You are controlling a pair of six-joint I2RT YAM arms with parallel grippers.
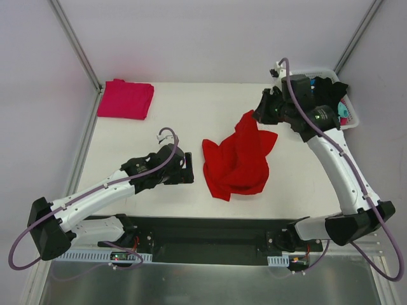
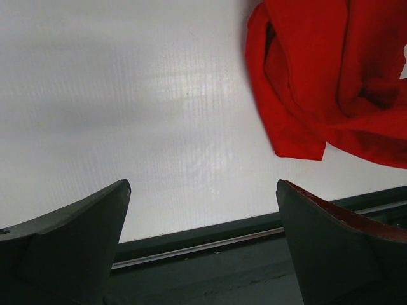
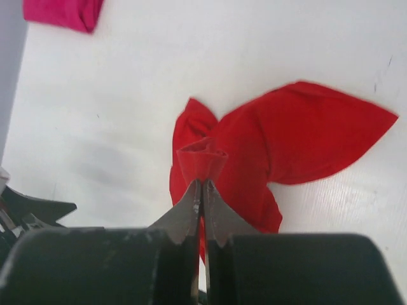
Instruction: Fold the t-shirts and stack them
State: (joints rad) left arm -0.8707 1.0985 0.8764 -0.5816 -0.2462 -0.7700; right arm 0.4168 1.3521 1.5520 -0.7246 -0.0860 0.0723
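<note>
Top external view first: the red shirt (image 1: pixel 238 159) lies crumpled near the middle of the white table (image 1: pixel 191 114), a little toward the right side. One corner of it is pulled up and out toward the far right corner, where the right claw (image 1: pixel 261 114) has it.

From the right wrist camera, that claw (image 3: pixel 202 184) is clenched tight on a small bunched fold of the red shirt (image 3: pixel 299 140), the cloth puckered just above the pinched tips. The rest of the shirt spreads out below onto the table, one wide flap reaching to the right.

The left claw (image 1: pixel 187 171) sits low over the table just beside the shirt's left edge, apart from it. In its own camera, the left claw (image 2: pixel 203 184) is released, its two dark fingers (image 2: pixel 82 229) spread wide with nothing between them, and the red shirt (image 2: pixel 318 76) lies ahead and to the right.

A pink shirt (image 1: pixel 125 98) lies folded flat in the far left corner of the table, well apart from the red one, and it also shows in the right wrist view (image 3: pixel 63 13). A white basket (image 1: pixel 351 114) stands at the far right corner behind the right arm, holding dark and teal clothes (image 1: pixel 343 113).
</note>
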